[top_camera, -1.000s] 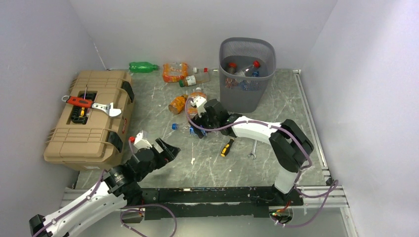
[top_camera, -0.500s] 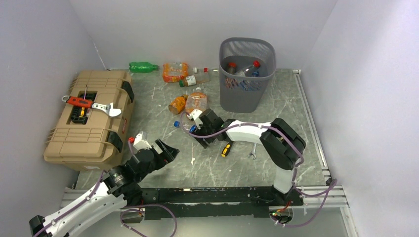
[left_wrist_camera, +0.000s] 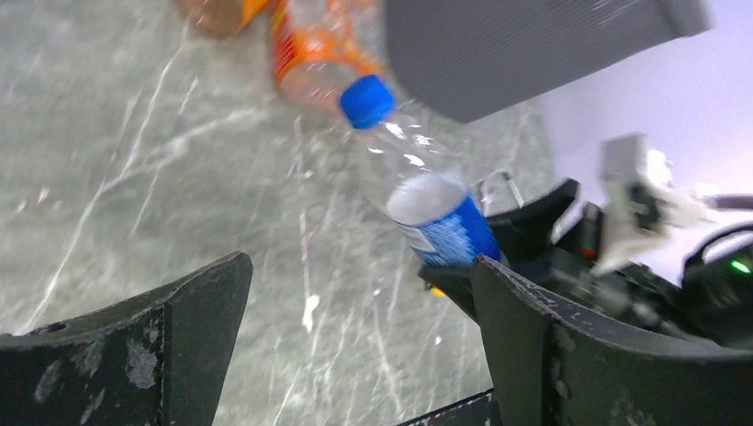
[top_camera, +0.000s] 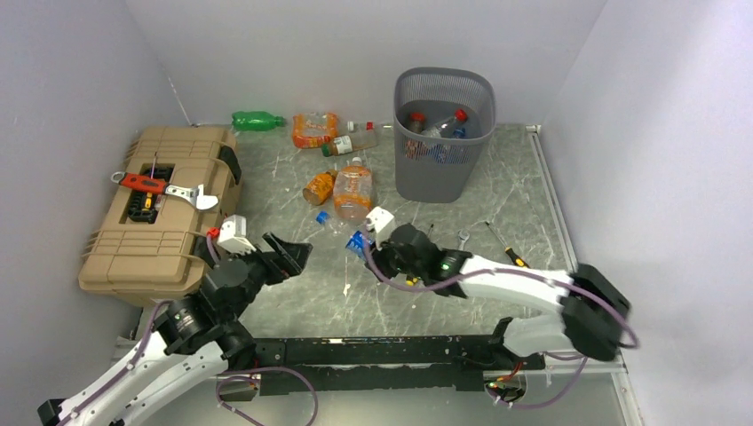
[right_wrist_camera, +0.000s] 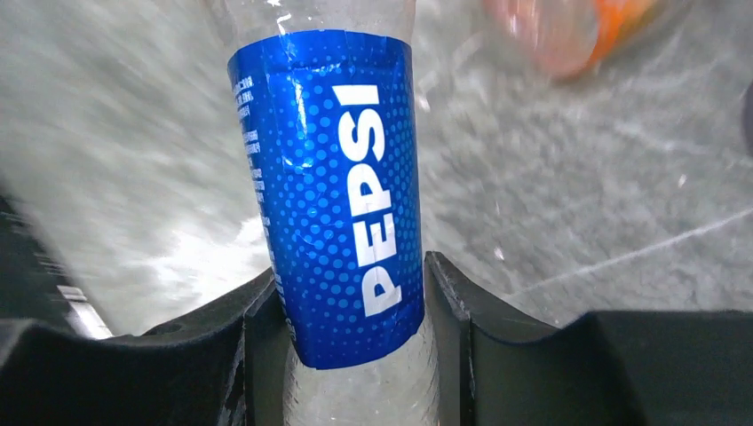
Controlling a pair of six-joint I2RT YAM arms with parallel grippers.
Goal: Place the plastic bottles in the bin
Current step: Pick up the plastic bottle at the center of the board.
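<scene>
My right pincer [right_wrist_camera: 346,293] is clamped on the clear plastic bottle with a blue label [right_wrist_camera: 337,177]. One black finger presses each side of the label at the bottom centre of my right wrist view. White capitals on the dotted blue wrap read "PEPSI", running along the bottle's length. A column of fine print on the label's left edge is too small to read.

From above, this bottle sits just left of centre, over the grey marbled desk [top_camera: 400,302]. My left wrist view shows it tilted, its blue cap [left_wrist_camera: 367,99] pointing to the upper left of that frame.

My left pincer [top_camera: 289,253] stands wide open with nothing between its fingers, at the lower left of the overhead view, near the tan plastic toolbox [top_camera: 160,240].

The dark grey mesh bin [top_camera: 444,160] stands upright at the upper centre-right, well apart from the held bottle. A red-capped bottle [top_camera: 460,114] lies inside it among others.

More bottles lie on the desk left of the bin. There is a green bottle [top_camera: 256,119] near the back wall and an orange-tinted bottle [top_camera: 353,191] lying nearer the centre. A small clear bottle with a red label [top_camera: 351,144] lies between them, its writing too small to read.
</scene>
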